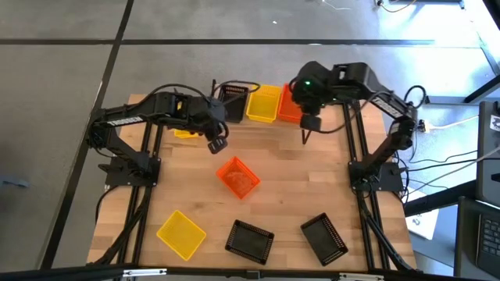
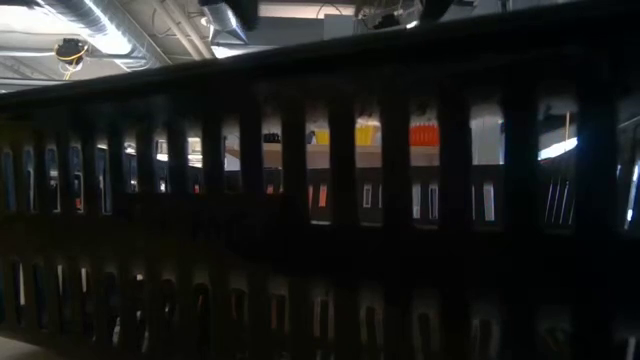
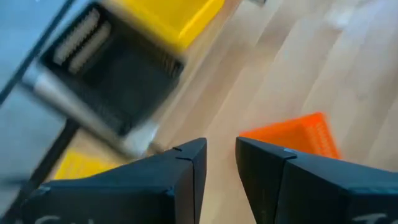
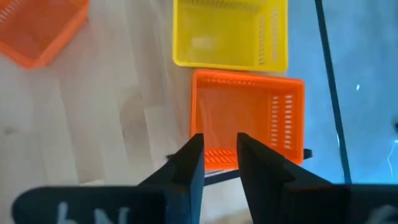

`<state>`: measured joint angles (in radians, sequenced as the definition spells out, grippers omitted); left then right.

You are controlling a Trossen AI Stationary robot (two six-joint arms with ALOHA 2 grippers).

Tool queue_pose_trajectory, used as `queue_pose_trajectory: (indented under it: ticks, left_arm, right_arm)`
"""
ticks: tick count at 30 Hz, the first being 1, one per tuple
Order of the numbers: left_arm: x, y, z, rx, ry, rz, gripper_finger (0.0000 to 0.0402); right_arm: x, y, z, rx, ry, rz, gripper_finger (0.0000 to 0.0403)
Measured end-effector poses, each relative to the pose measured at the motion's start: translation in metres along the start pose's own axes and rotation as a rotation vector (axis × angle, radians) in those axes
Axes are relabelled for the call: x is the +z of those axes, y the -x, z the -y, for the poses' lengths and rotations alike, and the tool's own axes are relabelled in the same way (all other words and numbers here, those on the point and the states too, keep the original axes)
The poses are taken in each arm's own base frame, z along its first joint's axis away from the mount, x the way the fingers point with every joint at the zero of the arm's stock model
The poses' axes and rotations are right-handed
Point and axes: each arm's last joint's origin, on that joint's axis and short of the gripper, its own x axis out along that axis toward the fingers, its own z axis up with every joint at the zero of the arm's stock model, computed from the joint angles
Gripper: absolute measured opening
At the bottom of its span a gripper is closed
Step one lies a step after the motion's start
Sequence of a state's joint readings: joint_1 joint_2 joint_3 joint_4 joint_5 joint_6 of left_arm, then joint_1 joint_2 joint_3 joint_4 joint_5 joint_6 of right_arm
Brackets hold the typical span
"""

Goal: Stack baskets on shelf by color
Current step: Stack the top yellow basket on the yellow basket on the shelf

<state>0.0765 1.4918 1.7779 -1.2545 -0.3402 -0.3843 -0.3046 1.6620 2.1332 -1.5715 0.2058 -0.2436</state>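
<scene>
Left gripper (image 1: pixel 217 146) and right gripper (image 1: pixel 308 125), fingers narrowly parted and holding nothing, hang just inside the table's far edge, beside the shelf (image 1: pixel 258 117) carrying black, yellow and orange baskets. An orange basket (image 1: pixel 238 177) lies mid-table; yellow (image 1: pixel 181 233) and two black baskets (upright, apparently) sit along the near edge. Thin perforated plastic, probably light and slightly flexible: best pinched over one rim wall.

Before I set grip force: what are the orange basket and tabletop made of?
Orange basket: looks like thin glossy plastic, with slotted walls and a faintly see-through floor. Tabletop: pale wood in jointed strips with visible grain, satin finish; probably butcher-block.
</scene>
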Motion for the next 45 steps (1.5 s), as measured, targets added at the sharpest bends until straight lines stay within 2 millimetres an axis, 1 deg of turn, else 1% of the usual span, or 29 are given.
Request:
queue_pose_trajectory:
  ticks: [2, 5, 11, 15, 17, 20, 23, 25, 28, 32, 35, 37, 42, 45]
  left_arm:
    - [-0.006, 0.000, -0.006, 0.059, 0.046, -0.052, 0.0078]
    - [-0.015, 0.011, -0.021, 0.141, 0.154, -0.093, 0.0078]
    - [-0.023, 0.019, -0.054, 0.265, 0.480, -0.160, 0.0078]
    - [-0.025, 0.017, -0.072, 0.260, 0.604, -0.189, 0.0078]
    - [-0.027, 0.012, -0.081, 0.264, 0.639, -0.219, 0.0078]
    - [-0.030, -0.004, -0.094, 0.283, 0.684, -0.290, 0.0078]
    - [-0.037, -0.012, -0.107, 0.289, 0.707, -0.353, 0.0078]
    - [-0.041, -0.021, -0.115, 0.286, 0.678, -0.403, 0.0078]
    - [-0.050, -0.033, -0.124, 0.255, 0.589, -0.486, 0.0078]
    - [-0.064, -0.051, -0.128, 0.174, 0.336, -0.589, 0.0078]
    - [-0.073, -0.067, -0.128, 0.087, 0.133, -0.615, 0.0078]
    - [-0.079, -0.079, -0.127, 0.049, 0.039, -0.623, 0.0078]
    - [-0.101, -0.111, -0.125, 0.016, -0.065, -0.630, 0.0078]
    - [-0.115, -0.124, -0.125, 0.003, -0.103, -0.651, 0.0078]
  right_arm:
    - [-0.004, 0.008, 0.000, -0.003, 0.003, 0.022, 0.0092]
    - [-0.011, 0.020, -0.001, 0.030, -0.005, 0.063, 0.0092]
    - [-0.020, 0.036, -0.003, 0.119, -0.008, 0.133, 0.0092]
    - [-0.022, 0.041, -0.003, 0.126, -0.008, 0.148, 0.0092]
    - [-0.022, 0.041, -0.003, 0.126, -0.008, 0.148, 0.0092]
    - [-0.022, 0.040, -0.003, 0.125, 0.007, 0.148, 0.0092]
    - [-0.022, 0.040, -0.003, 0.124, 0.017, 0.148, 0.0092]
    - [-0.022, 0.040, -0.003, 0.124, 0.019, 0.148, 0.0092]
    - [-0.022, 0.040, -0.003, 0.124, 0.026, 0.148, 0.0092]
    - [-0.022, 0.040, -0.003, 0.122, 0.061, 0.149, 0.0092]
    - [-0.022, 0.040, -0.003, 0.122, 0.073, 0.150, 0.0092]
    - [-0.022, 0.040, -0.003, 0.122, 0.073, 0.150, 0.0092]
    - [-0.022, 0.040, -0.003, 0.122, 0.074, 0.149, 0.0092]
    - [-0.023, 0.040, -0.002, 0.120, 0.096, 0.150, 0.0092]
